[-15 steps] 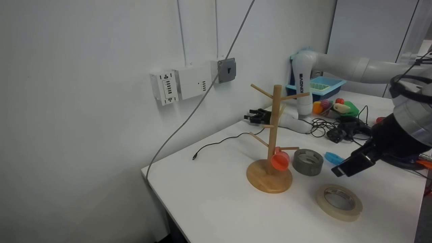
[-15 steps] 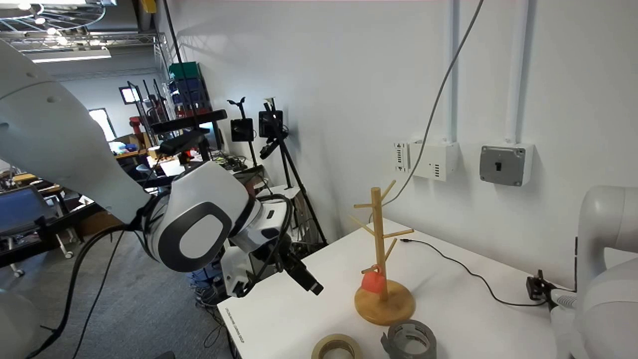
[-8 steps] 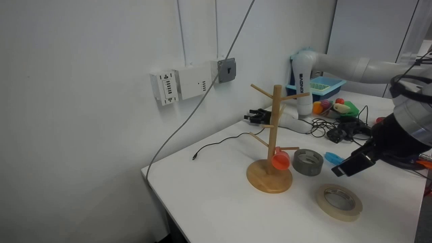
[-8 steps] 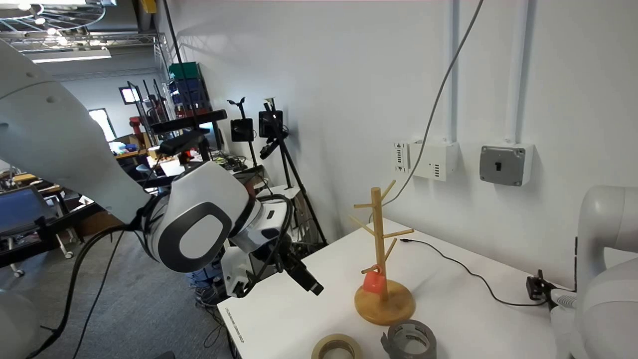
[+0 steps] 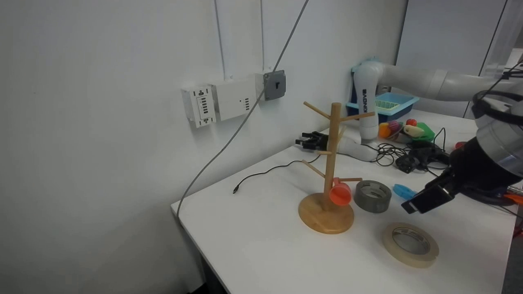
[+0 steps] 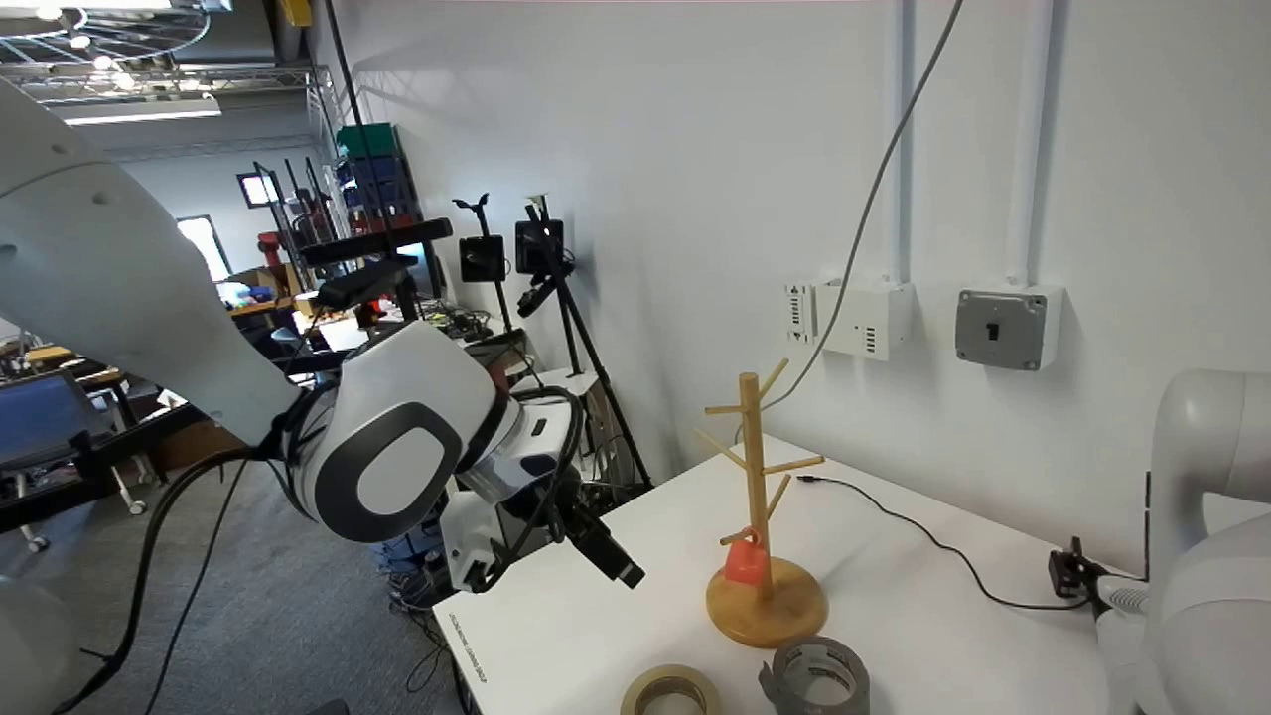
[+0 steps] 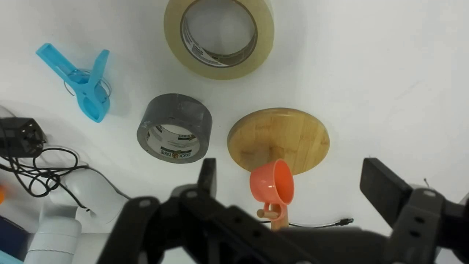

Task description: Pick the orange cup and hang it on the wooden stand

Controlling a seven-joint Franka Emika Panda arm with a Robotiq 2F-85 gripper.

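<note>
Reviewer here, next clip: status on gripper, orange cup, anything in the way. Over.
Gripper open, holding nothing. Orange cup hung by its handle on a low peg of the wooden stand. Grey tape roll nearby, apart, apparently not in the way.

Arm (image 6: 134, 243): white, slanting down from the upper left in an exterior view to a bent wrist (image 6: 412, 387). Gripper (image 7: 291, 174): black, tilted downward in both exterior views. Its two fingers (image 7: 383, 189), seen from the wrist view, stand wide apart, one at each side.
</note>
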